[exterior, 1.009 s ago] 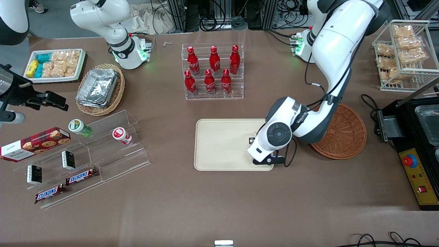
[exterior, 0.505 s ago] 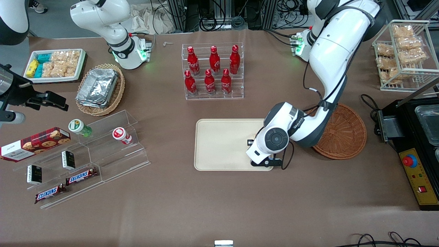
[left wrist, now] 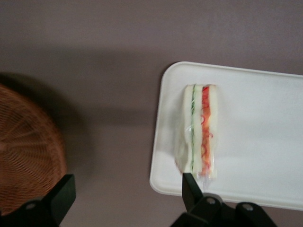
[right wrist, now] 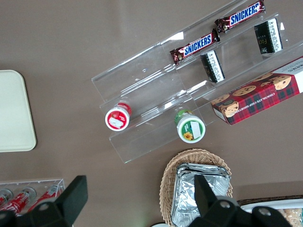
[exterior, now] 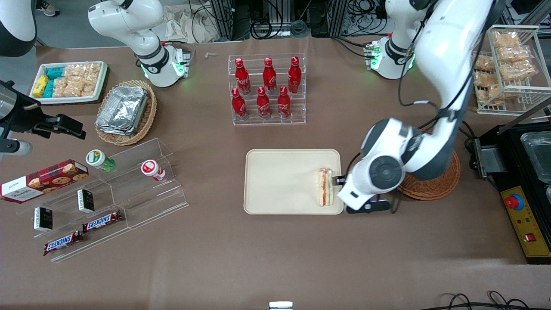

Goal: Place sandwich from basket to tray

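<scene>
The sandwich lies on its side on the cream tray, near the tray's edge closest to the reddish-brown wicker basket. Its red and green filling shows along the cut edge. My gripper hangs open and empty above the bare table between tray and basket. One of its fingertips is over the tray's rim beside the sandwich. The arm covers much of the basket in the front view; what shows of it holds nothing.
A clear rack of red bottles stands farther from the front camera than the tray. Toward the parked arm's end are clear acrylic steps with snacks, a tan basket of foil trays and a white snack tray. A wire rack and black machine flank the working arm's end.
The gripper has let go of the sandwich, which now lies in plain sight on the tray. The gripper has drawn off the tray toward the basket.
</scene>
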